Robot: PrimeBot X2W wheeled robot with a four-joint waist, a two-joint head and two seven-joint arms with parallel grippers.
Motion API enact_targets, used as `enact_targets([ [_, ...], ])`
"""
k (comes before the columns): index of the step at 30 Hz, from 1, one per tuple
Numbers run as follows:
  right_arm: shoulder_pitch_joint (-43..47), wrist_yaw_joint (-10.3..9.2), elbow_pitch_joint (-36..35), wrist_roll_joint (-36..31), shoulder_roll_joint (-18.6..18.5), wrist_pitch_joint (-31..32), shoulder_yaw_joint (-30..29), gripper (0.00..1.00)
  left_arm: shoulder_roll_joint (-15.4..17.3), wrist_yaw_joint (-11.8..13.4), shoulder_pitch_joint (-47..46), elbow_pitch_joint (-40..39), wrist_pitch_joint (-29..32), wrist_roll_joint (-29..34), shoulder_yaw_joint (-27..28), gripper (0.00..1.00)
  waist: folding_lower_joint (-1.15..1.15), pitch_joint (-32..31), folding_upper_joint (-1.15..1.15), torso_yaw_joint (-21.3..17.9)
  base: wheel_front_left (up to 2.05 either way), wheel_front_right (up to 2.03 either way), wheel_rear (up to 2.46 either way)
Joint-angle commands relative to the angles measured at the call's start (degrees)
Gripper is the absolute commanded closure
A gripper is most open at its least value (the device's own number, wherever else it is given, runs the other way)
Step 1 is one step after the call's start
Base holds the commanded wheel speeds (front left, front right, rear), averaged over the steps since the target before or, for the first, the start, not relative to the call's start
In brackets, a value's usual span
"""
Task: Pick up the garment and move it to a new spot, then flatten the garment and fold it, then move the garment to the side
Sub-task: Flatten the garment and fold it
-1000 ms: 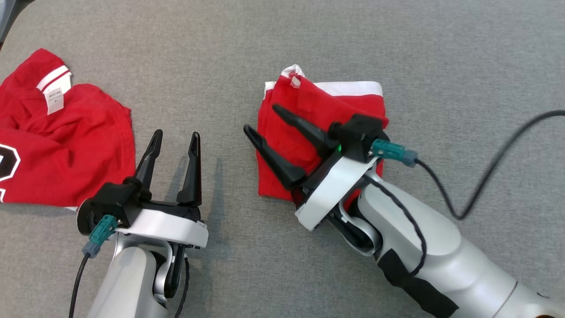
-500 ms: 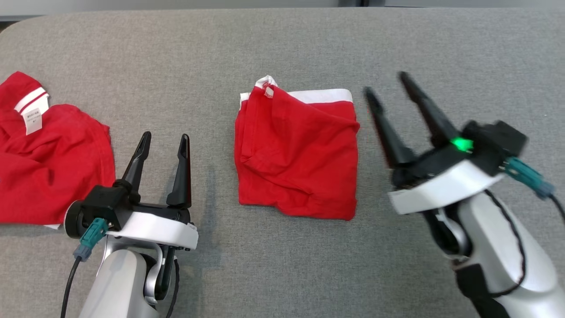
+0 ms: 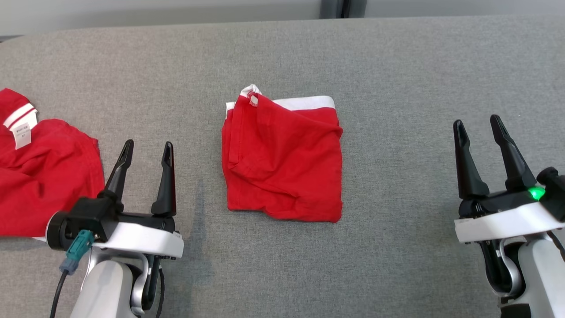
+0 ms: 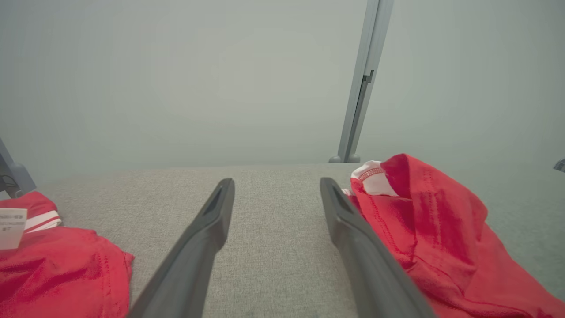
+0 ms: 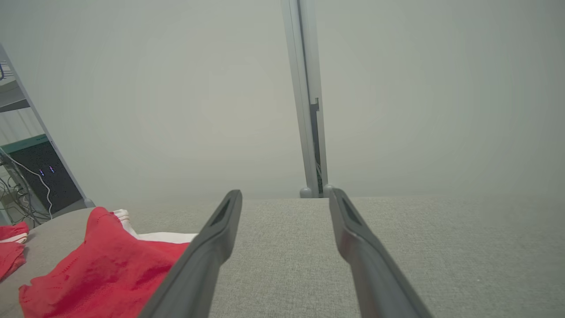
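**Two garments, two grippers**

One folded red cloth garment [image 3: 282, 163] with a white band lies on the grey fabric surface [image 3: 397, 66]. One crumpled red garment [image 3: 39, 176] lies far left of it. Both empty, fingers spread: the left gripper [image 3: 148, 145] is between the two garments, and the right gripper [image 3: 476, 121] is well right of the folded one.

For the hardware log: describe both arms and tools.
Each pale grey forearm ends in a white wrist plate and black mount carrying two long, tapering dark fingers. The left tool has a teal connector with black cable; the right tool shows a green light.
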Motion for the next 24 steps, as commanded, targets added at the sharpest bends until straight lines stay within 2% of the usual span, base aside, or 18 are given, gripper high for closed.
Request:
enact_targets([
  [1, 1.46, 0.01, -0.16, -0.54, -0.03, -0.02, -0.78, 0.0, 0.38, 0.48, 1.16, -0.63, -0.03, 0.6, 0.31, 0.0, 0.0, -0.98, 0.0, -0.23, 0.0, 0.0, 0.0],
  [11, 7.15, 0.01, -0.39, -1.54, 0.48, 0.55, -2.69, 0.0, 1.17, 1.48, 5.79, -2.41, 0.23, 1.01, -0.06, 0.0, 0.0, -5.61, 0.0, -0.45, 0.0, 0.0, 0.0],
  [24, 16.78, 0.01, -3.88, -3.34, 1.76, 4.63, -6.71, 0.0, 1.47, 1.34, 11.96, -1.79, 2.24, 0.36, -1.95, 0.0, 0.0, -13.52, 0.0, -0.16, 0.0, 0.0, 0.0],
])
